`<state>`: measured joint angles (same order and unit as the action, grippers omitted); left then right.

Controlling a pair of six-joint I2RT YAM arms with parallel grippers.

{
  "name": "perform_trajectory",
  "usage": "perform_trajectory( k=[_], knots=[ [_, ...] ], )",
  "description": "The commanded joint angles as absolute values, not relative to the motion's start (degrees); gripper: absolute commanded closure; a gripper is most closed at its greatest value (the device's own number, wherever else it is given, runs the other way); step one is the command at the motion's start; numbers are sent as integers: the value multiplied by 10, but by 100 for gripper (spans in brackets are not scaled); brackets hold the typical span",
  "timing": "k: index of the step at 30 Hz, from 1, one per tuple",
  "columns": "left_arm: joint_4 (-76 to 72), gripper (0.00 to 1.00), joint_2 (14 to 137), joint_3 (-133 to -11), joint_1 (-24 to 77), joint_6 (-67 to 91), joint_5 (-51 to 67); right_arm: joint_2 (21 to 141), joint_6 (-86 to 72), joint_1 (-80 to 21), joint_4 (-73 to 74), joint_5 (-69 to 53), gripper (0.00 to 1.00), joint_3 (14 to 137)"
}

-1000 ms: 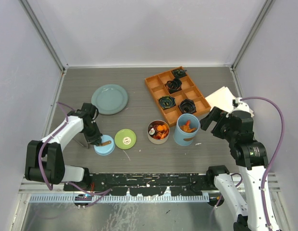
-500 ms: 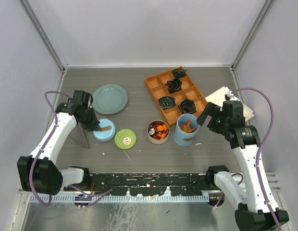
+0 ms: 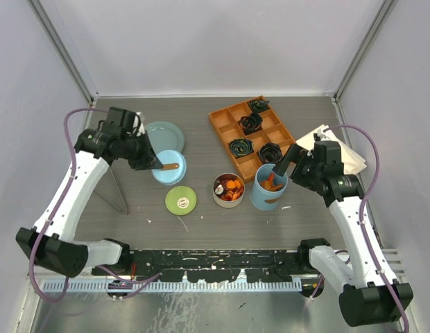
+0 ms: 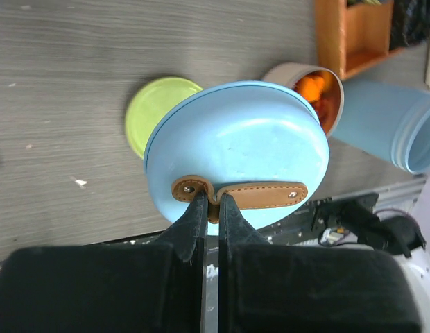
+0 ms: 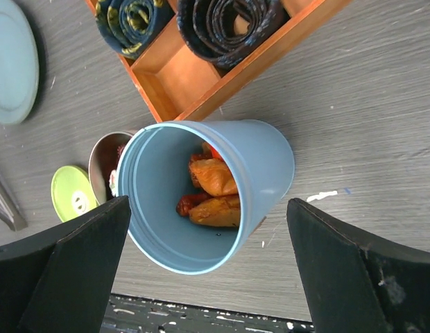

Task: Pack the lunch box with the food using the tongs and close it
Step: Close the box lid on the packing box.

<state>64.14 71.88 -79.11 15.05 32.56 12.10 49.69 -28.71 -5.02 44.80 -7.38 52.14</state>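
- Grey wood-grain table (image 3: 201, 229) with plain white walls around it, that's what I'm looking at from the overhead cam.
- Left gripper (image 4: 211, 201) is pinching tight on the brown leather tab (image 4: 260, 194) of the blue lid (image 4: 236, 152). Its fingers are pressed together with just the tab between them.
- That lid is hanging tilted off the tab. From above it's overlapping the near edge of the teal plate (image 3: 159, 132).
- Right gripper (image 5: 209, 205) is standing wide apart, one finger on each side of the light-blue cylinder (image 3: 269, 189), not touching it as far as I can see.
- Food (image 5: 211, 191) is sitting at the bottom of the cylinder, orange and reddish chunks. More of it is filling the steel tin (image 3: 229, 190) just left of the cylinder.
- Green lid (image 3: 181, 200) is lying flat on the table left of the tin, apart from it.
- Tongs (image 3: 121, 194) are lying on the table off to the left, under the left arm.
- Orange tray (image 3: 255, 137) of black coils is sitting just behind the cylinder.
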Motion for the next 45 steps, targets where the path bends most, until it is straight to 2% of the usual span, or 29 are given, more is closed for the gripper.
perform_trajectory(
  k=[1,5,11,18,20,26,28,31,36,40,42,45],
  knots=[
    [650,100,762,-863,218,340,144,519,-285,-48,364,-122,0,513],
    [659,100,812,-937,291,345,121,550,-274,-45,326,-130,0,508],
    [690,100,899,-1049,370,341,88,590,-297,-38,272,-291,0,500],
    [730,100,992,-1166,429,331,78,563,-311,-38,298,-314,1,505],
    [750,100,1037,-1227,448,326,77,548,-315,-37,332,-243,2,520],
    [866,100,1182,-1453,507,309,59,461,-336,-36,432,144,0,581],
    [886,100,1219,-1498,517,310,64,444,-342,-35,459,209,0,599],
    [877,100,1239,-1498,528,323,75,425,-349,-35,485,235,0,614],
    [827,100,1237,-1471,542,348,102,401,-346,-36,483,139,0,606],
    [811,100,1241,-1470,544,361,107,401,-329,-35,444,-60,1,589],
    [806,100,1245,-1470,545,365,108,404,-333,-35,422,-137,4,583],
    [800,100,1253,-1470,547,371,112,405,-345,-35,399,-190,9,572]
  ],
)
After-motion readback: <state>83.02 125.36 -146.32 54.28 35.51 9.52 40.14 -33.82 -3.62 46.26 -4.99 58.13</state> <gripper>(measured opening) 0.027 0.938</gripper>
